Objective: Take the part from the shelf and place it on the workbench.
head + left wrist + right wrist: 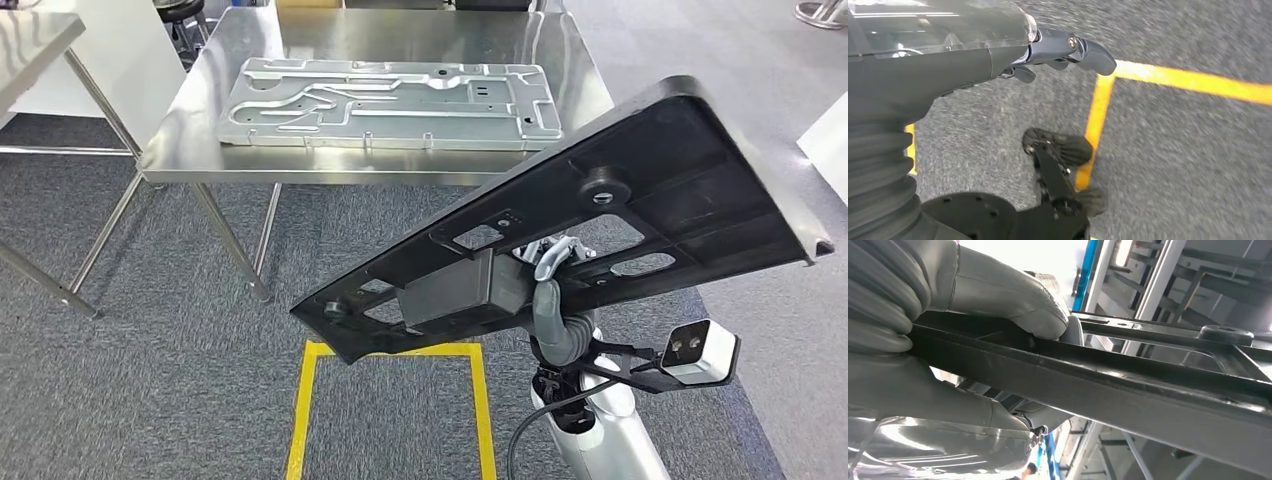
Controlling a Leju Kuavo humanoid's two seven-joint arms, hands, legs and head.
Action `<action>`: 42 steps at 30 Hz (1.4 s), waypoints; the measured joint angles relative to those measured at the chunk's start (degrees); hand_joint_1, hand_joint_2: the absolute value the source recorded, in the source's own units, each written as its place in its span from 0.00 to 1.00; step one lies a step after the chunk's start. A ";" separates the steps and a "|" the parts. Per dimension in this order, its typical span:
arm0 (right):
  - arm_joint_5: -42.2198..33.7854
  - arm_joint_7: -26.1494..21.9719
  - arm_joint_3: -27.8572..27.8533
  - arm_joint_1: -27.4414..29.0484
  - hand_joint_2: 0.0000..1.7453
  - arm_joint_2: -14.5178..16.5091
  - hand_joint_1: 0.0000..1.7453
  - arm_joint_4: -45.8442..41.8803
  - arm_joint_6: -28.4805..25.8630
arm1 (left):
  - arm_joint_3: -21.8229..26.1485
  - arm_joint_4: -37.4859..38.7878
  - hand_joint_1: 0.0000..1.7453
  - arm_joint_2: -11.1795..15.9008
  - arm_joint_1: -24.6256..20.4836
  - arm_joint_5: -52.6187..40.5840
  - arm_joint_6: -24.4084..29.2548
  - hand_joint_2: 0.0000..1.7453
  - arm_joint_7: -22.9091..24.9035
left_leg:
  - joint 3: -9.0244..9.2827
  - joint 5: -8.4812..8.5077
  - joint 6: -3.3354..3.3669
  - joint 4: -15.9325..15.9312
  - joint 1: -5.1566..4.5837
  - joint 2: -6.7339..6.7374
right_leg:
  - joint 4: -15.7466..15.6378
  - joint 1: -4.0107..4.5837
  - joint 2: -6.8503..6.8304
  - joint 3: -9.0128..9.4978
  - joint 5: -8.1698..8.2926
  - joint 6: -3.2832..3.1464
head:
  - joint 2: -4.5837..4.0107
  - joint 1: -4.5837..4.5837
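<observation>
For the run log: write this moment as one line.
phase: carrying | right hand: grips black part, tilted | left hand: empty, over floor | workbench: ahead, holds silver plate

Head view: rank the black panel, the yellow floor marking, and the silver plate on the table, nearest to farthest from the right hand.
1. Black panel: gripped by the right hand, tilted above it.
2. Yellow floor marking: on the carpet, left of the hand.
3. Silver plate: flat on the steel table, ahead and farthest.

My right arm's a silver tube (615,430) with a black cable looping beside it and a white camera box (700,352) on a black bracket; grey ribbed wrist cover (878,170), grey fingers (1083,50).
</observation>
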 joint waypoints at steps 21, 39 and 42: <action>1.53 1.00 -0.04 -0.24 1.00 1.43 0.98 -1.45 -2.65 | 0.01 0.00 0.00 0.52 0.20 -0.27 -0.28 1.00 -0.25 | -7.25 6.68 -0.18 0.27 0.34 -1.33 | -1.00 -0.21 1.81 9.63 -5.34 0.69 | 0.00 0.09; 2.21 -1.07 -0.14 0.24 1.00 1.27 0.98 -1.41 -3.29 | -0.03 0.00 0.00 0.50 -0.11 -0.44 -0.15 1.00 -1.09 | -5.48 -2.35 -2.68 11.86 0.53 -1.39 | -4.63 -0.66 0.99 5.02 0.44 -1.76 | 0.00 0.09; 2.34 -1.09 -0.14 0.44 1.00 1.25 0.98 -1.36 -3.84 | -0.04 0.00 0.00 0.50 0.22 -0.44 -0.19 1.00 -1.30 | -10.47 -5.07 -3.06 16.38 0.59 -1.39 | -4.60 -0.60 1.32 6.52 -0.96 -1.77 | 0.00 0.09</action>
